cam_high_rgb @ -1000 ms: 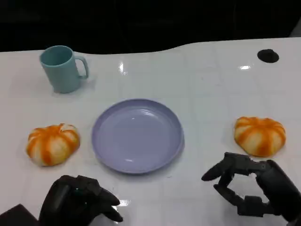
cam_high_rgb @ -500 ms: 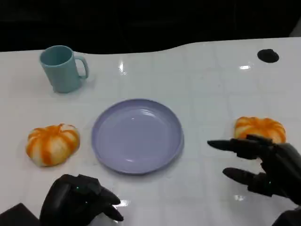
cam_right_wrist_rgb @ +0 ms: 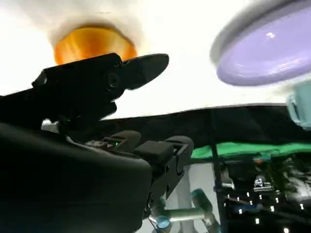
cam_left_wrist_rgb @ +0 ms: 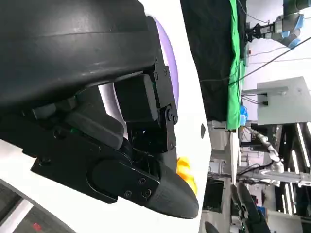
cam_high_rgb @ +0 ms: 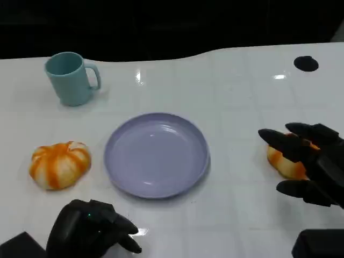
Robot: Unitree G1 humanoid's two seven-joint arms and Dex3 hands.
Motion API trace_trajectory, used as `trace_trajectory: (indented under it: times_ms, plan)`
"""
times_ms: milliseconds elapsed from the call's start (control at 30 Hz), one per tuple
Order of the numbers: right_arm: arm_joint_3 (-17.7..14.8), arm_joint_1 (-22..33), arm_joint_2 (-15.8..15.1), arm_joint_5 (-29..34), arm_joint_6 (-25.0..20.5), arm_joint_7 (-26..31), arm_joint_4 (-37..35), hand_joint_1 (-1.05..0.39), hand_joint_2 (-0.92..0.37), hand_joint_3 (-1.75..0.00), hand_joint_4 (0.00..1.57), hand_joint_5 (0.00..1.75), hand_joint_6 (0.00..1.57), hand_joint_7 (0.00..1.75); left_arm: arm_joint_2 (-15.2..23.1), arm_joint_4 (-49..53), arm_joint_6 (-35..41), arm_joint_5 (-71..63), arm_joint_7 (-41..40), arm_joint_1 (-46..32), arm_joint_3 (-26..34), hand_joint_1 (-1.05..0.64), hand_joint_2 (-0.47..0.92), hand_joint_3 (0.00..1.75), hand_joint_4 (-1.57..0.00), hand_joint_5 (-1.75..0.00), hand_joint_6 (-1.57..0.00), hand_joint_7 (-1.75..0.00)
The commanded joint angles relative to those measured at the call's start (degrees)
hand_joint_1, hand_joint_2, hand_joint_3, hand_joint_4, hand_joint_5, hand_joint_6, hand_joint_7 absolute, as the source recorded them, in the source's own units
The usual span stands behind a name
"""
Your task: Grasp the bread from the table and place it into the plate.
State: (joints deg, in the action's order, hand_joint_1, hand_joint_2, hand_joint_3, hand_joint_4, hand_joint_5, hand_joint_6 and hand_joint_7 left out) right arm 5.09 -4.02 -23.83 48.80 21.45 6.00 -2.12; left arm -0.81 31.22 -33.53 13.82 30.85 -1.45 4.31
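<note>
Behind right hand [cam_high_rgb: 309, 164] — bread [cam_right_wrist_rgb: 92, 44], partly hidden from the wrist.

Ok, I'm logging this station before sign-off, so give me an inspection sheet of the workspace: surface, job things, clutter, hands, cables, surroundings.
Surface: white table, glossy, with glare spots.
Job things: right bread partly under the right hand; left bread alone; plate holds nothing.
Clutter: mug upright; black disc near the far edge.
Hands: right hand spread over the right bread, not gripping; left hand curled, holding nothing.
Cables: nothing seen on the table.
Surroundings: dark backdrop; green cloth and lab gear beyond.
</note>
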Motion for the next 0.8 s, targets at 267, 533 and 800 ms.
trace_trajectory:
  times_ms: [267, 533, 800]
  plan:
    - [6.9, -2.5, -2.5, 14.1, -14.6, -1.9, 2.1, -0.64, -0.88, 0.00, 0.00, 0.47, 0.26, 0.01, 0.5, 0.0, -0.8, -0.1, -0.5, 0.0, 0.0, -1.05, 0.89, 0.00, -1.51, -0.53, -1.57, -0.25]
    - [11.6, -7.5, -1.6, 16.2, -20.5, -4.4, -3.3, -0.57, -0.84, 0.00, 0.03, 0.50, 0.31, 0.02, 0.4, -0.6, -0.2, 0.0, -0.7, -0.3, -0.2, -1.05, 0.89, 0.00, -1.51, -0.53, -1.57, -0.25]
    - [15.6, -13.9, -0.7, 17.1, -24.3, -1.2, -13.1, -0.55, -0.81, 0.00, 0.16, 0.40, 0.39, 0.01, 0.5, -0.4, -0.6, 0.1, -0.6, -0.3, -0.1, -1.05, 0.89, 0.00, -1.51, -0.53, -1.57, -0.25]
